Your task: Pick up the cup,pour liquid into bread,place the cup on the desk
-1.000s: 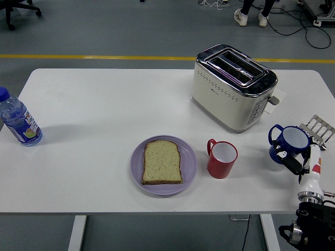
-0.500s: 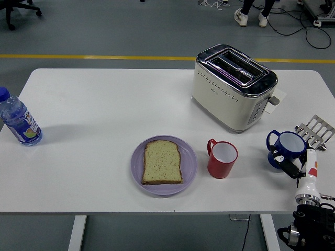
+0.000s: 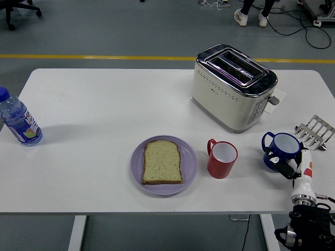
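A blue cup (image 3: 284, 146) with handles is near the table's right edge, and the fingers (image 3: 286, 166) of my right hand (image 3: 289, 167) are curled around its lower side. The right arm comes up from the lower right corner. I cannot tell whether the cup rests on the table or is held just above it. A slice of bread (image 3: 162, 162) lies on a lilac plate (image 3: 189, 159) at the front middle. A red cup (image 3: 222, 159) stands upright just right of the plate, empty as far as I can see. My left arm is out of view.
A cream toaster (image 3: 233, 86) stands behind the cups at the back right. A small metal rack (image 3: 315, 130) lies at the right edge behind the blue cup. A water bottle (image 3: 18, 120) stands at the far left of the white table (image 3: 104, 104).
My right hand has carried the blue cup a little to the left and nearer the front edge, away from the metal rack. Nothing else moved.
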`<state>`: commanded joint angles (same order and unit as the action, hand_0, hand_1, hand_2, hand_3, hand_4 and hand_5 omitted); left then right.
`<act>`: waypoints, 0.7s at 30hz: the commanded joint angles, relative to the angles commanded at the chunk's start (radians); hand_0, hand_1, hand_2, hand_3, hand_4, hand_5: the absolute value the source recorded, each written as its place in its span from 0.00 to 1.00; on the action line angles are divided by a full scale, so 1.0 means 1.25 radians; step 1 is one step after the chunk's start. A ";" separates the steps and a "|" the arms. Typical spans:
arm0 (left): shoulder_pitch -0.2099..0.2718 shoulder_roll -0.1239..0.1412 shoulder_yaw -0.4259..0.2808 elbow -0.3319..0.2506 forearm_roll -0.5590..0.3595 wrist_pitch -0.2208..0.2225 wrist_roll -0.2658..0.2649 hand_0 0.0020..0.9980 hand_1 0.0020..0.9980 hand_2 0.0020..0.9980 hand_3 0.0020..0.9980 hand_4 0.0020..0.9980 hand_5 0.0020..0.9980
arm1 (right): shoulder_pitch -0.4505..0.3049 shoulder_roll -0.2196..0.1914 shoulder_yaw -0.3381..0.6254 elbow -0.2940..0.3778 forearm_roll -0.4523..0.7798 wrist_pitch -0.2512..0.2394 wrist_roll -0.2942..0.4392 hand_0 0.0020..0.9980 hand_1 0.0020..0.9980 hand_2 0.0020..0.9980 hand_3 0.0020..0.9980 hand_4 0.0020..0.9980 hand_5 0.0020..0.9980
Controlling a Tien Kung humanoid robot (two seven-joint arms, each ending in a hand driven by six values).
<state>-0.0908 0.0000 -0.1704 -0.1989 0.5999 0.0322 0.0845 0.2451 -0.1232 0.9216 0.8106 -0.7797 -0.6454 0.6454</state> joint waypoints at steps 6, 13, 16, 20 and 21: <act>0.003 0.000 0.002 0.000 -0.002 0.000 0.000 0.64 0.65 0.66 0.55 0.32 0.84 | -0.001 0.001 -0.005 -0.001 -0.001 0.000 0.000 0.62 0.51 0.59 0.60 0.54 0.00; 0.007 0.000 0.008 0.000 -0.003 0.000 0.000 0.64 0.65 0.66 0.55 0.32 0.84 | -0.003 0.004 -0.017 -0.007 -0.004 0.000 0.000 0.63 0.51 0.59 0.61 0.55 0.00; 0.009 0.000 0.010 0.000 -0.004 0.000 0.000 0.64 0.65 0.66 0.55 0.32 0.84 | -0.004 0.004 -0.020 -0.009 -0.009 0.000 0.000 0.63 0.53 0.61 0.67 0.56 0.00; 0.011 0.000 0.012 0.001 -0.005 -0.001 0.000 0.64 0.65 0.66 0.55 0.32 0.84 | -0.005 0.004 -0.020 -0.011 -0.031 0.000 -0.008 0.69 0.57 0.68 0.82 0.74 0.00; 0.011 0.000 0.012 0.001 -0.005 0.000 0.000 0.64 0.65 0.66 0.55 0.32 0.84 | -0.006 0.004 -0.019 -0.011 -0.039 0.000 -0.012 0.69 0.57 0.68 0.82 0.74 0.00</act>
<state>-0.0770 0.0000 -0.1548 -0.1982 0.5938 0.0316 0.0849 0.2381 -0.1182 0.8974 0.7973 -0.8279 -0.6454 0.6303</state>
